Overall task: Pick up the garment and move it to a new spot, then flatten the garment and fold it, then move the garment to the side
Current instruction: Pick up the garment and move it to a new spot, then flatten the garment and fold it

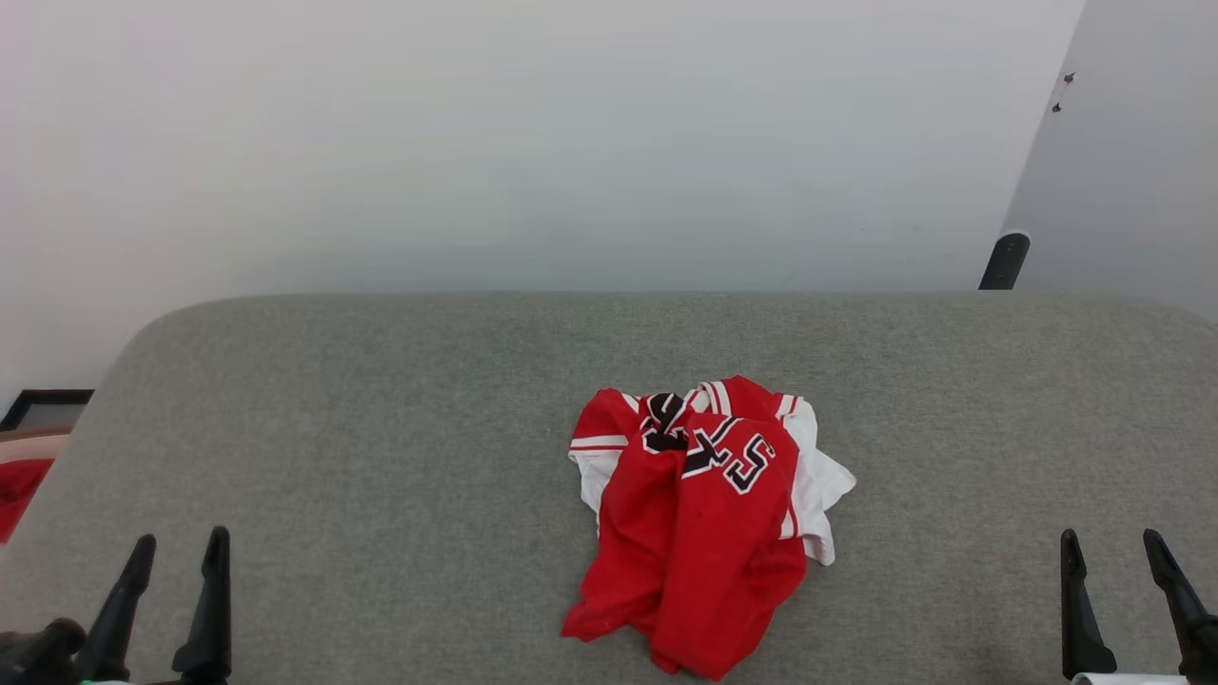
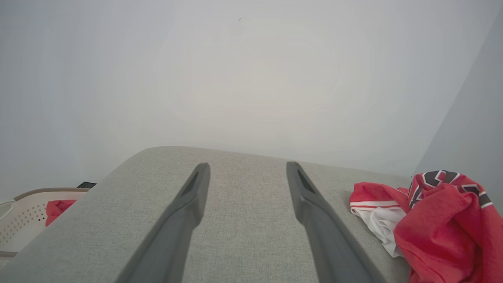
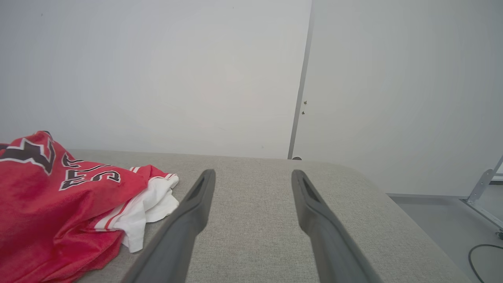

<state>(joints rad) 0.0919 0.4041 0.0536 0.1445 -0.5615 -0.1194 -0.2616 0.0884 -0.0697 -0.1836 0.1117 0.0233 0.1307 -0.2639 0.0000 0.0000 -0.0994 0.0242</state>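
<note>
The crumpled red-and-white jersey garment (image 1: pixel 709 518) lies heaped on the rounded, coarse-woven grey fabric bench (image 1: pixel 381 428), while the left hand (image 1: pixel 181 538) and right hand (image 1: pixel 1111 535) stand released, empty.

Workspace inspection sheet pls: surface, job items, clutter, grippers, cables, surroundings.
Surface: grey fabric surface with rounded corners; only the garment lies on it.
Job's things: garment crumpled in a heap near the middle, lettering partly showing, touched by neither gripper.
Clutter: white perforated basket beyond the left edge, red cloth in it.
Grippers: left gripper open, holding nothing; right gripper open, holding nothing; both at the near edge, apart from the garment.
Cables: black cable on the floor to the right.
Surroundings: pale wall; dark post behind the far right corner; metal frame on the floor.
</note>
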